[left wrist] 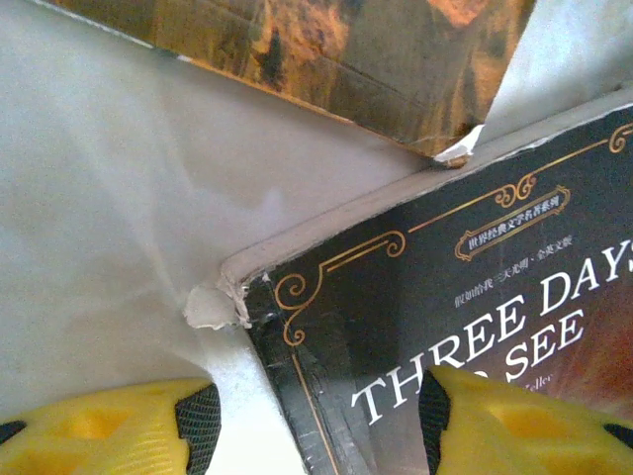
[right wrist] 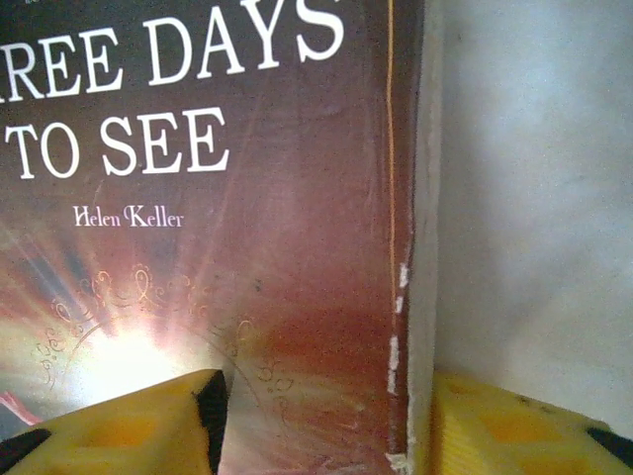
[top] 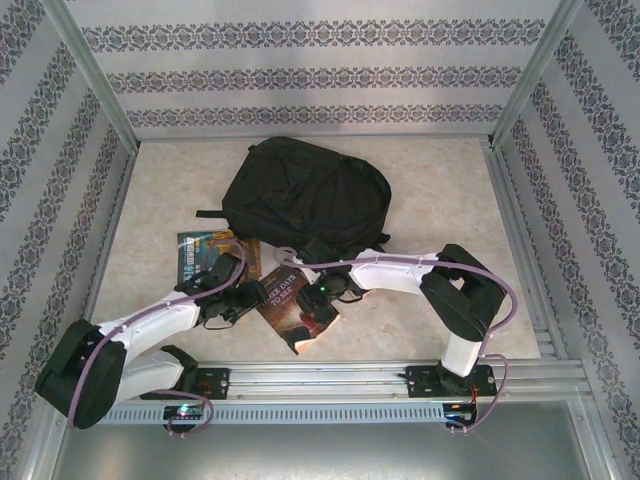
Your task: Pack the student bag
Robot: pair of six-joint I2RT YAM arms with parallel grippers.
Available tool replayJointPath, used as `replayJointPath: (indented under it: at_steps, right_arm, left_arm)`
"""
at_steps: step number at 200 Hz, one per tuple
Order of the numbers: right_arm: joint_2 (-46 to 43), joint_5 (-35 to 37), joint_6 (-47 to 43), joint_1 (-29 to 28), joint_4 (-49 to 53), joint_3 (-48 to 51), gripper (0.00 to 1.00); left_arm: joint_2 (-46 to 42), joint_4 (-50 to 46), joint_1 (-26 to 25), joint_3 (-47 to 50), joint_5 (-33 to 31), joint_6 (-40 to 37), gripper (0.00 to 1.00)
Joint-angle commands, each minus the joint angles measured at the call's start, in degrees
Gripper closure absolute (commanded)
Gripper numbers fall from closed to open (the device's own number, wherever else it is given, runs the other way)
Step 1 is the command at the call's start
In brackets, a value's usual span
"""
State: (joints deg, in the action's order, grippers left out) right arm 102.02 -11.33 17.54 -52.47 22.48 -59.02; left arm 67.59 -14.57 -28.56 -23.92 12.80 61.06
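The student bag (top: 300, 195), a large black backpack, lies flat at the back middle of the table. In front of it lies a dark book titled "Three Days to See" (top: 300, 318) (left wrist: 475, 297) (right wrist: 198, 247). My left gripper (top: 238, 298) (left wrist: 316, 435) is open and straddles the book's upper left corner, one yellow finger (left wrist: 109, 430) over the table and the other over the cover. My right gripper (top: 322, 292) (right wrist: 321, 426) is open too, and straddles the book's right edge, with one finger (right wrist: 514, 426) against the page side.
A book (top: 247, 252) (left wrist: 326, 49) with a blue and orange-brown cover lies left of the dark one, near the bag's lower left. Patterned walls and metal rails (top: 380, 375) enclose the table.
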Motion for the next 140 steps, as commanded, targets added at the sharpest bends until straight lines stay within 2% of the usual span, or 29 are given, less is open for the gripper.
replayJointPath:
  at_steps: [1,38,96,125,140]
  right_arm:
    - [1.3,-5.4,-0.7,0.5,2.1,-1.2,0.52]
    - [-3.2,-7.7,0.7,2.3,4.5,-1.7,0.66]
    - [-3.1,-22.9,3.0,3.4,3.3,-3.2,0.70]
    - [-0.7,-26.1,4.1,3.5,2.3,-4.1,0.73]
    - [0.5,-25.8,4.8,3.7,2.0,-4.5,0.78]
  left_arm:
    - [8.3,20.8,-2.8,2.9,5.7,1.1,0.42]
    - [9.2,19.0,-2.8,1.3,5.4,-1.0,0.43]
    - [10.7,20.3,-2.8,1.1,5.8,-1.2,0.43]
    - [10.9,21.0,-2.8,1.2,6.0,-1.0,0.44]
    - [10.6,21.2,-2.8,1.4,5.9,-0.9,0.44]
